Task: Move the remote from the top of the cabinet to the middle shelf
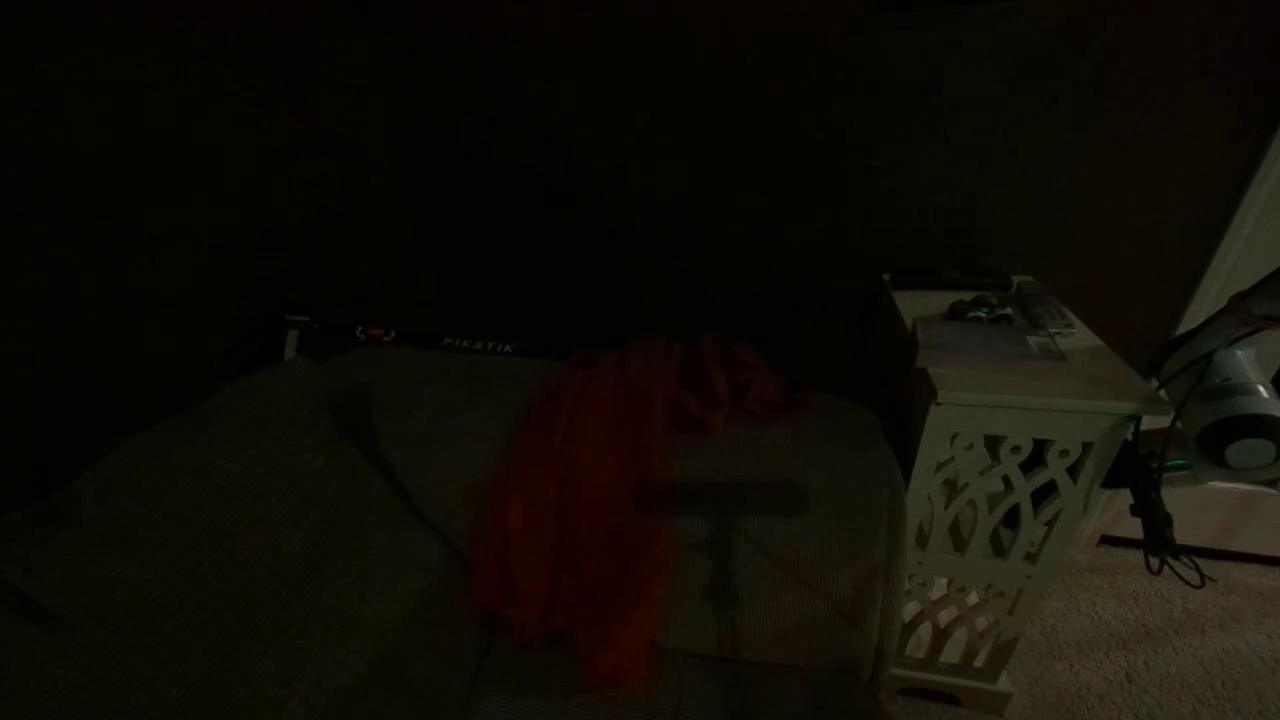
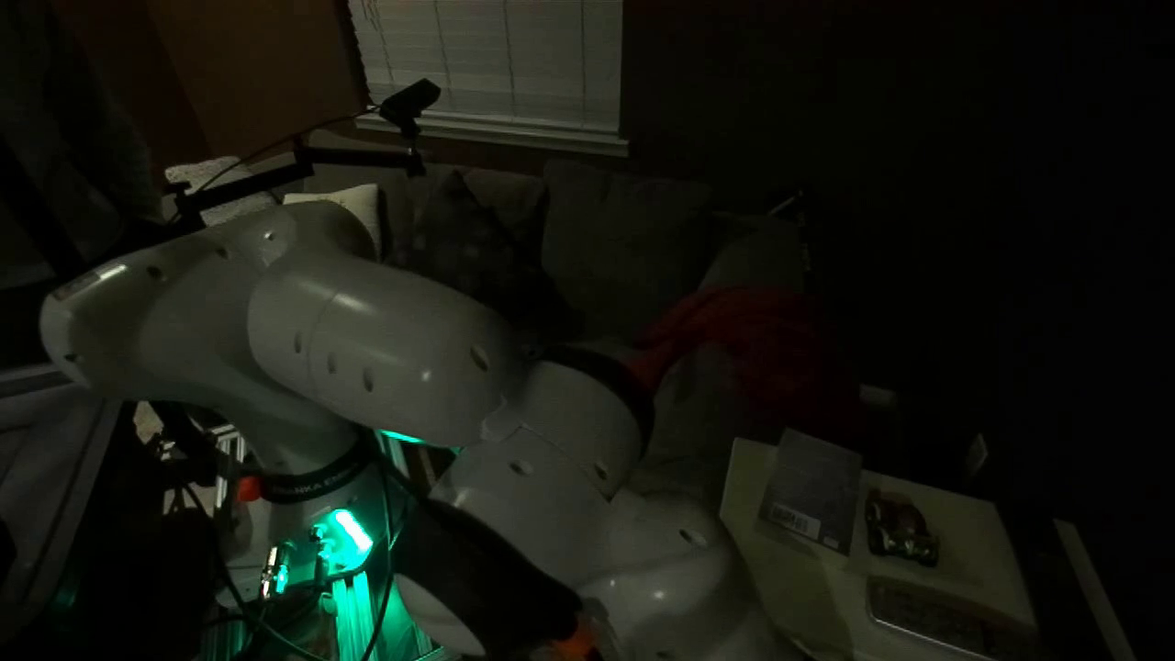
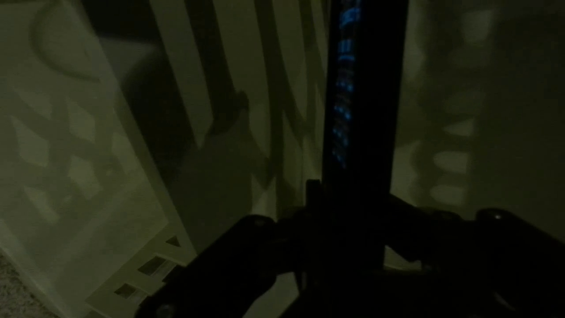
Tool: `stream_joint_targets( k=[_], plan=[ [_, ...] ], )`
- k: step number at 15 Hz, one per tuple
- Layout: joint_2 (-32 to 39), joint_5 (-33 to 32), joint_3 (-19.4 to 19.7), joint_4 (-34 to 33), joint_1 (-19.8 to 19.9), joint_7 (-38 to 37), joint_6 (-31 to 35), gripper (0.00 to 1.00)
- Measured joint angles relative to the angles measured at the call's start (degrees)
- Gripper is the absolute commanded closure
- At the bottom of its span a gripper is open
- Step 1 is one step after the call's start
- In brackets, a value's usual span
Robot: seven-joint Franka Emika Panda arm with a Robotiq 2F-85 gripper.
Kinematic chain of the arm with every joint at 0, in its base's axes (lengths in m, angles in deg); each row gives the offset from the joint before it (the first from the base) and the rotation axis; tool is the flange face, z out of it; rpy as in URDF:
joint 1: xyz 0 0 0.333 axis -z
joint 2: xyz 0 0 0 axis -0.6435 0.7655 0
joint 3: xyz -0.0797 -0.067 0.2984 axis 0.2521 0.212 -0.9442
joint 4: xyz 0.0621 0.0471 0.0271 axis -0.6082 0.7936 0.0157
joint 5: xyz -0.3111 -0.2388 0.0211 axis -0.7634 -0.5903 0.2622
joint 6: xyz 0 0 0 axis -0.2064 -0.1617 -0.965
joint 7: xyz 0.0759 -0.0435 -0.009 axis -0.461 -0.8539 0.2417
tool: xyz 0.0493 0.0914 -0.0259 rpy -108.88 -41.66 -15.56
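Jaws pinching the remote [image 3: 364, 97]: I should clear the edges of the cabinet [image 1: 1040, 382], seating it flat before release; middle shelf indistinct.

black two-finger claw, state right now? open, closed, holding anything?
Black two-finger claw: closed, holding the long black bar-shaped remote, seen in the wrist view.

Red cloth [image 1: 580, 520] drapes the couch [image 1: 250, 520] beside the white cabinet [image 1: 980, 568].
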Motion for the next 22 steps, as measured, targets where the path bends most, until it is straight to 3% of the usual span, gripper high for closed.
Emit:
stream_joint_targets(
  k=[15, 16, 17, 22],
  plan=[
    [0.0, 7.0, 1.3, 1.1, -1.2, 7.3, -6.1, 0.93],
    [0.0, 7.5, 1.7, 1.1, -1.6, 7.4, -6.1, 0.59],
    [0.0, 8.0, 2.1, 1.1, -2.1, 7.4, -6.1, 0.45],
    [0.1, 8.4, 4.1, 2.8, -4.6, 8.5, -6.1, 0.11]
  ],
)
